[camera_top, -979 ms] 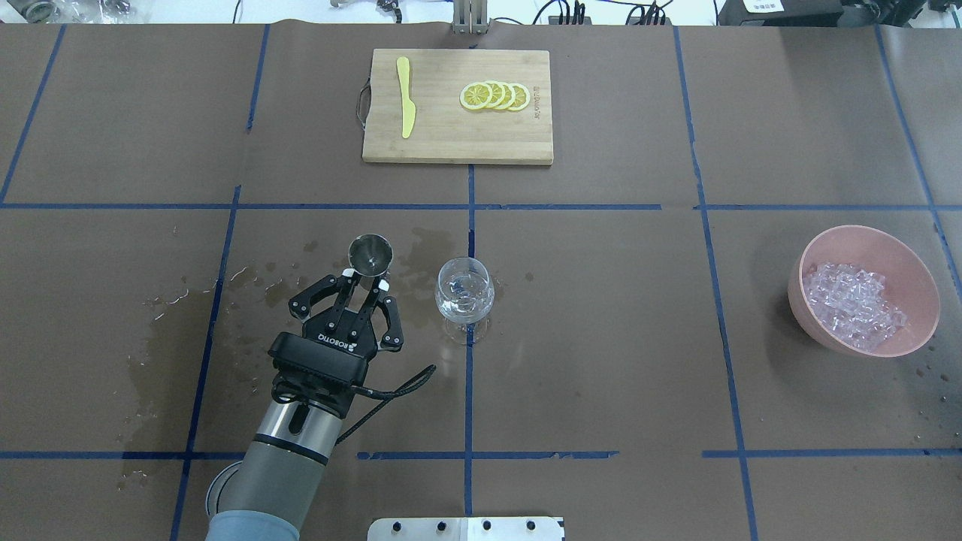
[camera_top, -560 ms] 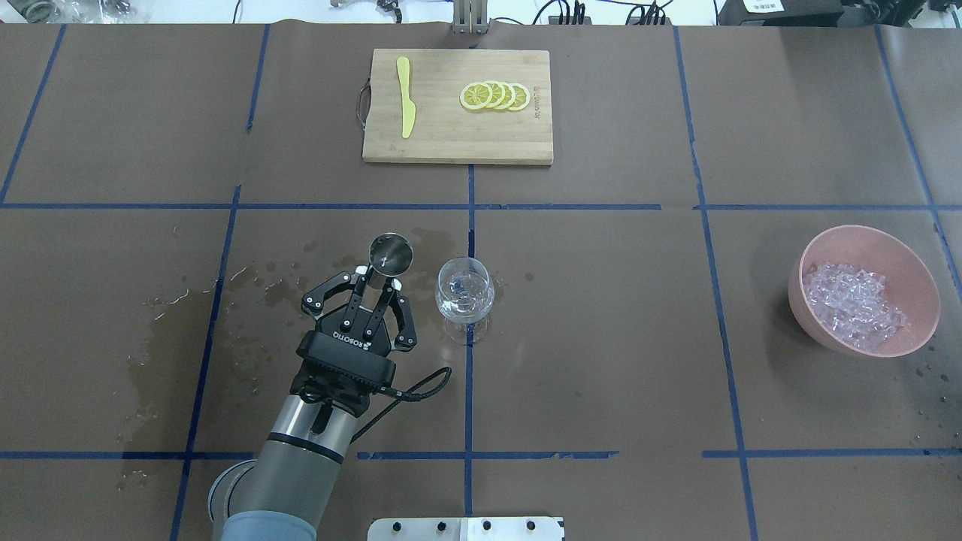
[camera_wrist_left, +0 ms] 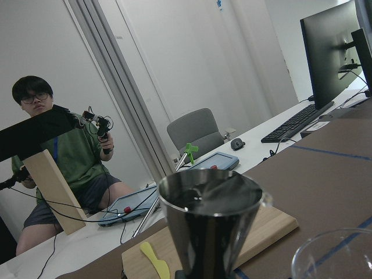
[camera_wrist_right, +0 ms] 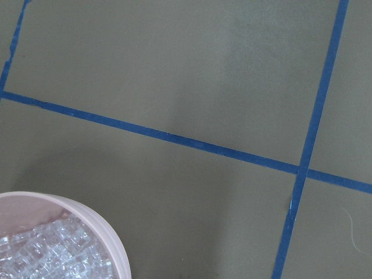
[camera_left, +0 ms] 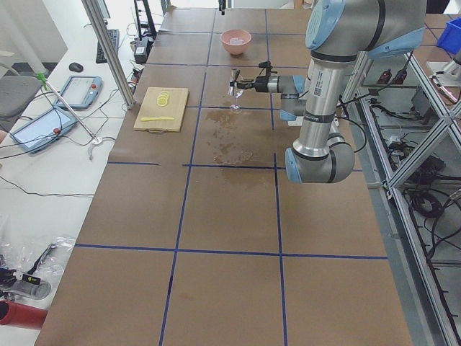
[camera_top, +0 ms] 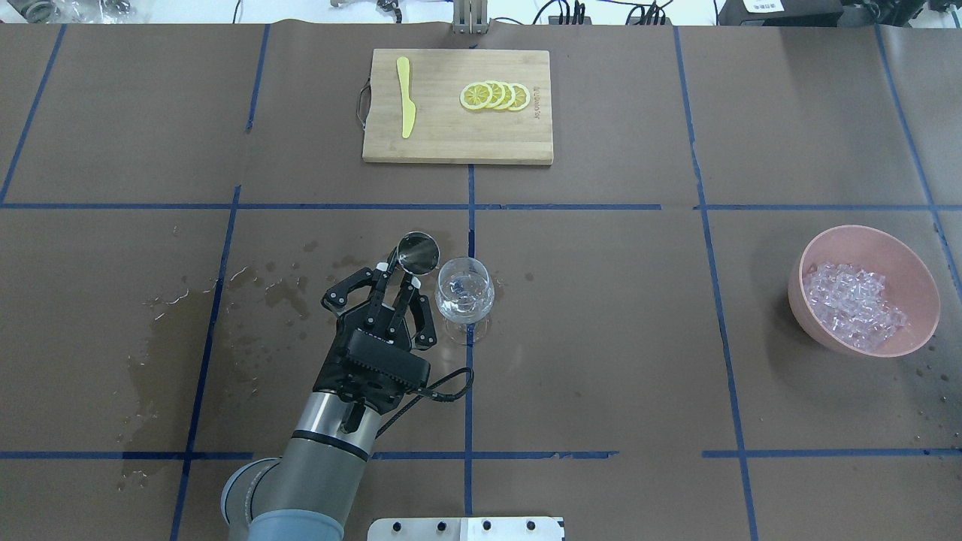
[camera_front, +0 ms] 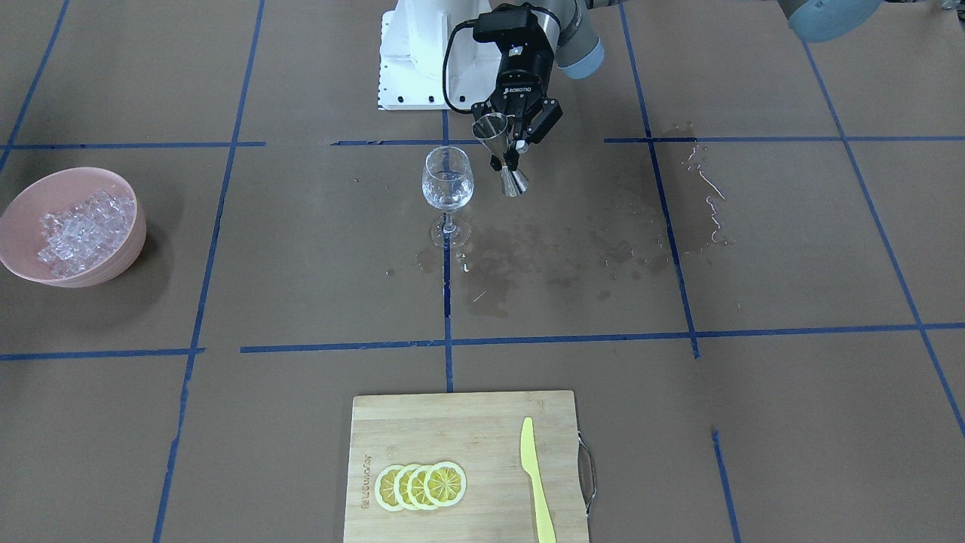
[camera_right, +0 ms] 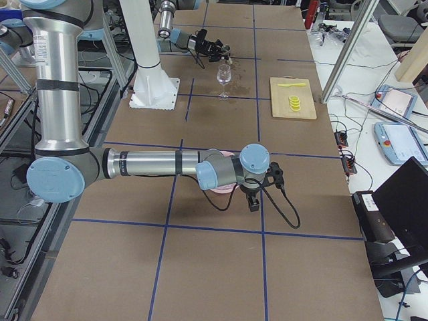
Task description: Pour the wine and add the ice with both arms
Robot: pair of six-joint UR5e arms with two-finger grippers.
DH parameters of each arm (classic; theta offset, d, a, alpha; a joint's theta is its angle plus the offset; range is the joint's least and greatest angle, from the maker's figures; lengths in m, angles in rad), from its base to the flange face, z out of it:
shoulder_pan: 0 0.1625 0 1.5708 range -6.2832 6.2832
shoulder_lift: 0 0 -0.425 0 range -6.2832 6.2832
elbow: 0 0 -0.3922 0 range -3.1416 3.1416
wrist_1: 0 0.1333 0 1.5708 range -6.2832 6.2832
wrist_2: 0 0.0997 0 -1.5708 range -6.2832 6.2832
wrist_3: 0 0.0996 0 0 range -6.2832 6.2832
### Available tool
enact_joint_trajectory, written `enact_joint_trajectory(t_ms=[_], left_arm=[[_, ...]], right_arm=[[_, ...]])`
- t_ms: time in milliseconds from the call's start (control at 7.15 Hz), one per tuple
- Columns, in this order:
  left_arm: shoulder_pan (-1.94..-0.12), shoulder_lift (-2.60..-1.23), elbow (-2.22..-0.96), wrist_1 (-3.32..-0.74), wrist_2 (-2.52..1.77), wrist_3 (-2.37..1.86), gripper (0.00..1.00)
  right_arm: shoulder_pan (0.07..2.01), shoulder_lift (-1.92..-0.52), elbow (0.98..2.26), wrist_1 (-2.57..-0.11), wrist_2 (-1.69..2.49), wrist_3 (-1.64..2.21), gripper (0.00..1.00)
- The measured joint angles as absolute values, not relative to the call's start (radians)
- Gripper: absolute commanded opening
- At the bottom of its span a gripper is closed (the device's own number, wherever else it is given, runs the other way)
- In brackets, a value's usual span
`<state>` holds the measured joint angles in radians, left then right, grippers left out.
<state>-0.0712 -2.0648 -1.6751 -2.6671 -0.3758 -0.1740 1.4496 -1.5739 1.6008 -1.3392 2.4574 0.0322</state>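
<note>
**Jigger tipped beside the wine glass**

The left arm (camera_top: 331,443) reaches over the brown tabletop (camera_top: 601,338), its jaws clenched on the waist of a steel jigger (camera_top: 418,252). The jigger leans, its upper mouth just beside the rim of the wine glass (camera_top: 464,293), which stands upright on a blue tape line (camera_top: 467,391). A little clear wine (camera_front: 447,200) lies low in the glass's bowl. The ice (camera_top: 853,304) is heaped in a pink bowl (camera_top: 795,289) well apart on the robot's right. The right arm (camera_right: 147,164) hangs above that bowl, and its jaws are wide open. A yellow knife (camera_top: 406,98) and lemon slices (camera_top: 496,96) lie on a wooden cutting board (camera_top: 451,143) at the far edge.
</note>
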Motion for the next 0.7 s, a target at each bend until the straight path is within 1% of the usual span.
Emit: enact_joint_trajectory(t_ms=[700], left_arm=[[-0.077, -2.077, -1.675, -2.622, -0.376, 0.066, 0.0]], right_arm=[[1.45, -1.561, 1.578, -1.339, 2.457, 0.032, 1.0]])
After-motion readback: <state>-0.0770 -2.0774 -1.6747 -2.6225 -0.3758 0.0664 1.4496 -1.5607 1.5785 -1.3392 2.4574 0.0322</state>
